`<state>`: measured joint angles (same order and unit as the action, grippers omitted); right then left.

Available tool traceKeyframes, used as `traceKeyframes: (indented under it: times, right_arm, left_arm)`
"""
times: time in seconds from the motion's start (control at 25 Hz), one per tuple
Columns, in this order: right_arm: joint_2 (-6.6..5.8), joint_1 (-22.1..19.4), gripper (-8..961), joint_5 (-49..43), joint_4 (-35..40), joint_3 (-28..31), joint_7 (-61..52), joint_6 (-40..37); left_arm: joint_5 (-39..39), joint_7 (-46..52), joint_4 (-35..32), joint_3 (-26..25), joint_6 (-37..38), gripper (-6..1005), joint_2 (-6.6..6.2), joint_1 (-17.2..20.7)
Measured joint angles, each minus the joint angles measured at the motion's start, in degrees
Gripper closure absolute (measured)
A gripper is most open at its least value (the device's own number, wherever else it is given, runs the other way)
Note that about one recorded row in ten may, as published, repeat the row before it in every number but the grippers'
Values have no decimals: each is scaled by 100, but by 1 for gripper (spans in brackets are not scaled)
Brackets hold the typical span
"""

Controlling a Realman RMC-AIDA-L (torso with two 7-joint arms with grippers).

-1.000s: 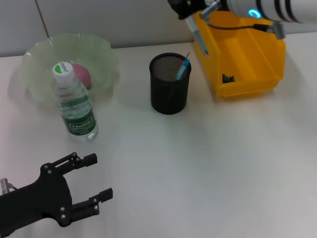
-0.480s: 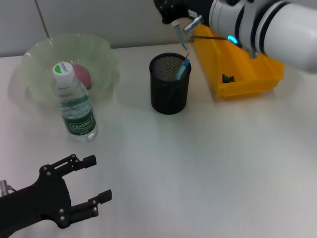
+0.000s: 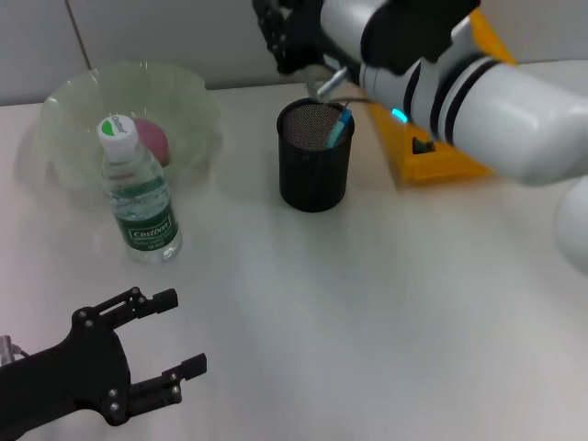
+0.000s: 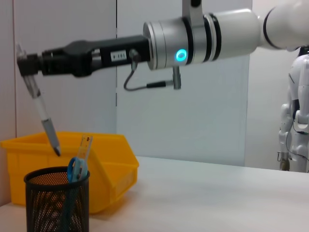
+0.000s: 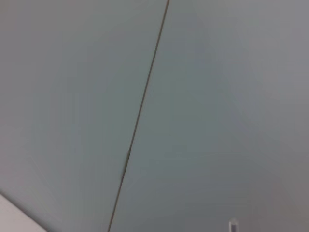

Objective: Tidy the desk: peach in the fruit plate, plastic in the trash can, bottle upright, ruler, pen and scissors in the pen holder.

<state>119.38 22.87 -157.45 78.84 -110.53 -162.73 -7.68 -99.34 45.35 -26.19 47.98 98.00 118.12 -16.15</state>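
The pen (image 4: 41, 112) hangs tip-down above the pen holder (image 3: 315, 154), clamped at its upper end in the right gripper (image 4: 25, 63), whose arm reaches in across the desk (image 3: 386, 303) from the robot's right. Seen from the left wrist camera, the pen slants slightly, its point just over the holder's rim (image 4: 57, 176) and not yet inside. The head camera catches only a short silver stretch of the pen (image 3: 331, 81) below the gripper (image 3: 285, 37), at the holder's far edge.

Inside the black mesh holder stand the scissors (image 3: 338, 128), blue handles up, and the clear ruler (image 4: 83, 147), which leans against them.

Just beside the holder, to the robot's right, sits the yellow trash can (image 3: 432, 152), largely covered by the right arm in the head view; a small dark item lies in it, too small to identify.

Well to the left, the bottle (image 3: 138, 193) stands upright on the desk, touching or just in front of the pale green fruit plate (image 3: 188, 101). The pink peach (image 3: 152, 140) rests in the plate behind the bottle's cap.

At the near left corner, the left gripper (image 3: 161, 340) hovers low over the bare desk with its fingers spread apart, holding nothing.
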Motion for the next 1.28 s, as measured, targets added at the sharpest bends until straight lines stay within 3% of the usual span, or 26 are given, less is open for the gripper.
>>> traceKeyframes:
  times: [0.32,0.88,1.04,1.12,1.28]
  right_arm:
    - [13,-24,733,218,-1117,-565,-35,1580]
    - [32,-176,716,546,-1750,-834,-42,2501]
    - [5,-447,525,549,-1405,-847,-61,2534]
    - [-48,-880,436,530,-814,-923,-95,2488]
    - [-123,-1337,273,513,-129,-1043,-186,2331]
  left_arm:
    - [-7,0,-4,0,0,215,0,-2]
    - [-23,0,0,10,9,215,0,-5]
    - [-12,0,0,2,10,215,1,0]
    - [-4,0,0,0,9,215,0,1]
    - [5,0,-21,-10,9,215,-5,2]
